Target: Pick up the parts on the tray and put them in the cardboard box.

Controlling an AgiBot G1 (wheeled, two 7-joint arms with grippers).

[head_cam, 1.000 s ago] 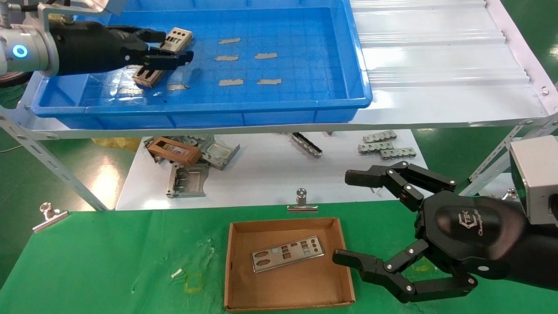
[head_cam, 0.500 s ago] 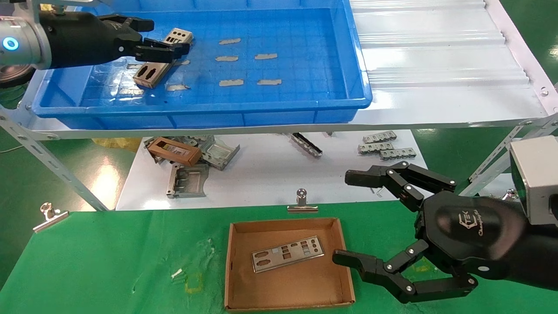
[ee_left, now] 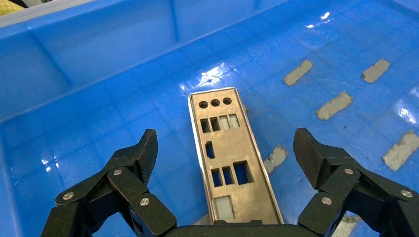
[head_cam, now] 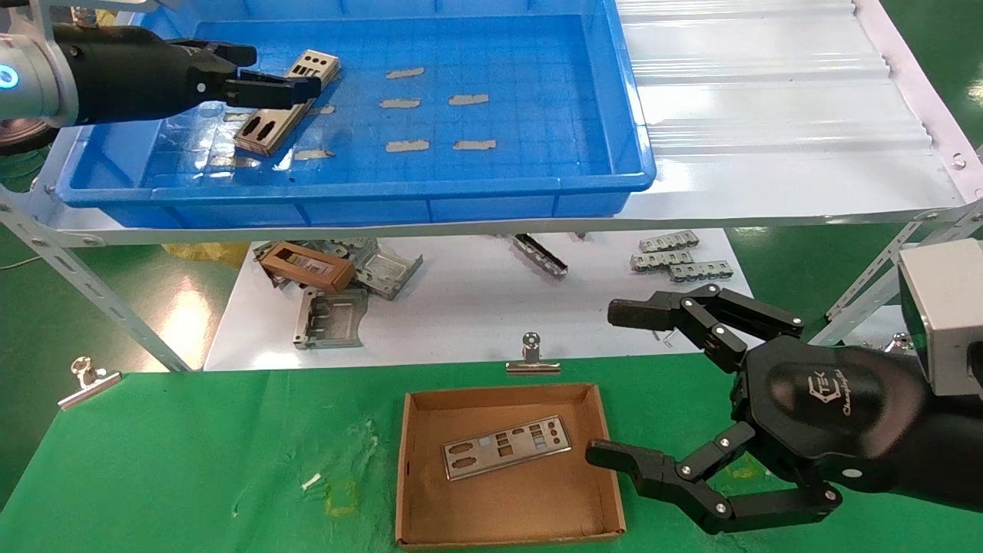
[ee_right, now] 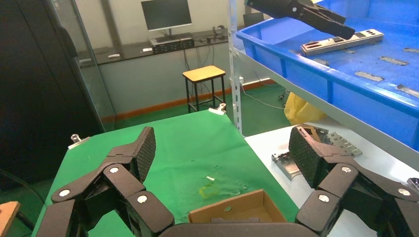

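Observation:
One silver-grey part lies flat in the left end of the blue tray, reaching diagonally toward its back wall. My left gripper hovers over it, open. In the left wrist view the part lies lengthwise between the spread fingers of the left gripper, touched by neither. A second part rests in the cardboard box on the green cloth. My right gripper hangs open and empty just right of the box, and the right wrist view shows the box corner below the right gripper.
Grey tape strips dot the tray floor. A white corrugated sheet lies right of the tray. The lower white shelf holds grey frames, a brown frame piece and brackets. Metal clips pin the cloth.
My left gripper has drawn back to the left and slightly up from over the plate's middle. The plate stays on the tray floor. The right arm has not moved.

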